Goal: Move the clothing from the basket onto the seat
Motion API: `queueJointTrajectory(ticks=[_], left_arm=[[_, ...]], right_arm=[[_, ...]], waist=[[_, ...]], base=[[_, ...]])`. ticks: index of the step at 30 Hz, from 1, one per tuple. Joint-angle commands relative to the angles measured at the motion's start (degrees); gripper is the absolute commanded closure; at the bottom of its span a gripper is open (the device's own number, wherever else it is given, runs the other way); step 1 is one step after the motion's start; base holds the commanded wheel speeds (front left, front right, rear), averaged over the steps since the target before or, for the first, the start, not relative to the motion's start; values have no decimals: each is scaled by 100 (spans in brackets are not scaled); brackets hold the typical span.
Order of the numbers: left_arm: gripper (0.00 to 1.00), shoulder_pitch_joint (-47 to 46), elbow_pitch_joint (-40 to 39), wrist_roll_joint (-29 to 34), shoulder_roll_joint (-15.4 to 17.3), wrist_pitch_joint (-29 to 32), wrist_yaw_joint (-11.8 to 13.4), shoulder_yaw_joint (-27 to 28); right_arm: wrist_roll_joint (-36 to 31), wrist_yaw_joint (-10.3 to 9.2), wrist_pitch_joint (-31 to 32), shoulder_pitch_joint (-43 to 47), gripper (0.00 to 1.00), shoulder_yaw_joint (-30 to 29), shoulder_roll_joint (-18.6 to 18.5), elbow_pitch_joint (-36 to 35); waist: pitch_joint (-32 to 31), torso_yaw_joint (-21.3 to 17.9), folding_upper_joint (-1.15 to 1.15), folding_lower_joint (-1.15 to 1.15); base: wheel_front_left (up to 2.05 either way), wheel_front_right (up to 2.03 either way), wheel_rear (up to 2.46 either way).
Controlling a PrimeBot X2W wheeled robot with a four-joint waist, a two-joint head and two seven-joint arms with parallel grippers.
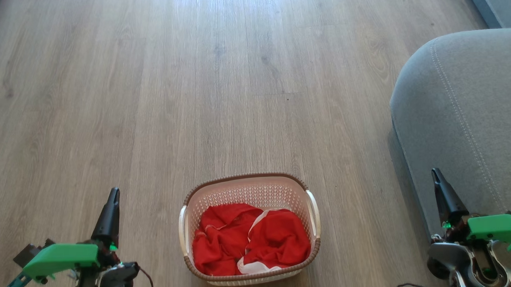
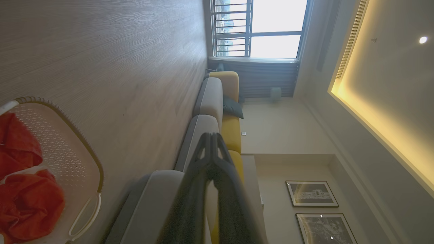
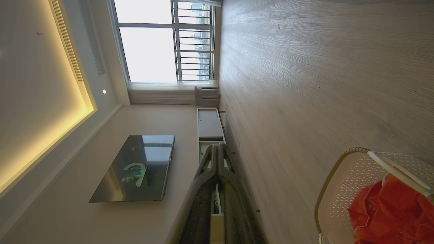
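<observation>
Left gripper (image 1: 114, 191), right gripper (image 1: 435, 173) closed; clothing (image 1: 250, 239) hides basket (image 1: 245, 178) bottom.

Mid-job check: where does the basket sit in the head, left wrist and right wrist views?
Head view: basket at bottom centre.
Left wrist view: basket in the lower left corner, cut off by the left edge.
Right wrist view: basket in the lower right corner, cut off by the right edge.
Shared landmark: the red clothing lying inside it.
</observation>
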Motion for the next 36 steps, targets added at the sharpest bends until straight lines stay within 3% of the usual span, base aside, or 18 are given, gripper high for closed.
queueJointTrajectory(ticks=[1, 13, 14, 26, 36], left_arm=[[100, -270, -173, -32, 48, 41, -54, 194], [100, -270, -173, -32, 48, 41, -54, 194], [0, 0, 0, 0, 0, 0, 0, 0], [0, 0, 329, 121, 26, -148, 5, -60], [0, -182, 378, 614, 127, -329, 0, -122]], right_arm=[[34, 3, 30, -321, 100, 102, -21, -222], [34, 3, 30, -321, 100, 102, -21, -222], [0, 0, -1, -1, 0, 0, 0, 0], [-134, 2, -129, -69, 0, 183, -11, 338], [-585, 2, -327, -339, 0, 430, -122, 455]], waist=[[0, 0, 0, 0], [0, 0, 0, 0], [0, 0, 0, 0], [14, -6, 0, 0], [30, -13, 0, 0]], base=[[0, 0, 0], [0, 0, 0], [0, 0, 0], [0, 0, 0], [0, 0, 0]])
